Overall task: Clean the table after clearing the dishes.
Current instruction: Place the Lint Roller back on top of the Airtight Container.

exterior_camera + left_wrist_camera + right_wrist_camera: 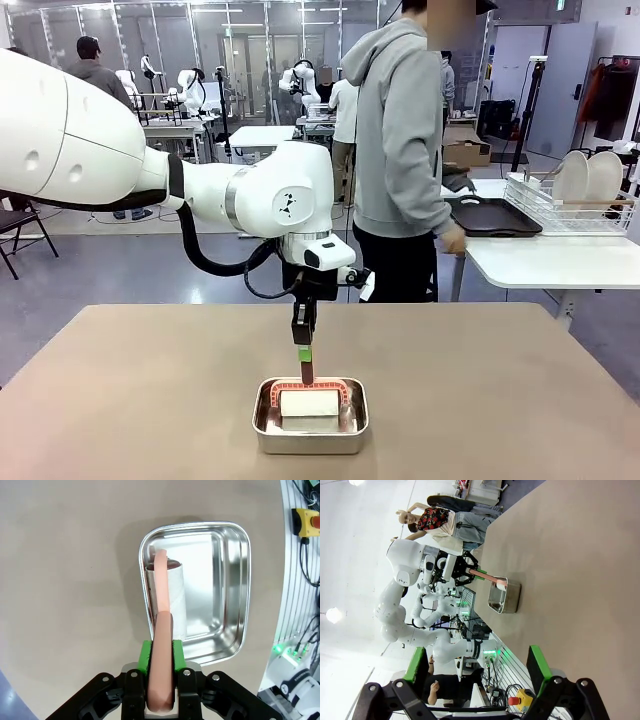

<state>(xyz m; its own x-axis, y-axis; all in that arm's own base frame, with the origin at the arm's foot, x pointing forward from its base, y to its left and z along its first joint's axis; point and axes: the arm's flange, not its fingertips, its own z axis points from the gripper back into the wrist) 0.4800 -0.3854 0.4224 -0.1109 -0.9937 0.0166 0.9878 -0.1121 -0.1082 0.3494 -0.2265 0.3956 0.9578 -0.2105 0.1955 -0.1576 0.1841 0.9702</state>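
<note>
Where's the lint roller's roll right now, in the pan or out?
In. The lint roller's white roll sits inside the silver pan, its handle clamped by the left end effector.

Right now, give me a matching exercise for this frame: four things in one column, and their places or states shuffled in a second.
Things:
1. left gripper
2. right gripper
3. metal pan
4. plates

Places or states:
A. standing in the wire rack on the white side table
B. open, holding nothing
C. on the tan table, with a white roll inside
D. shut on the pink handle

Pairs: 1-D, 2-B, 3-C, 4-A
</note>
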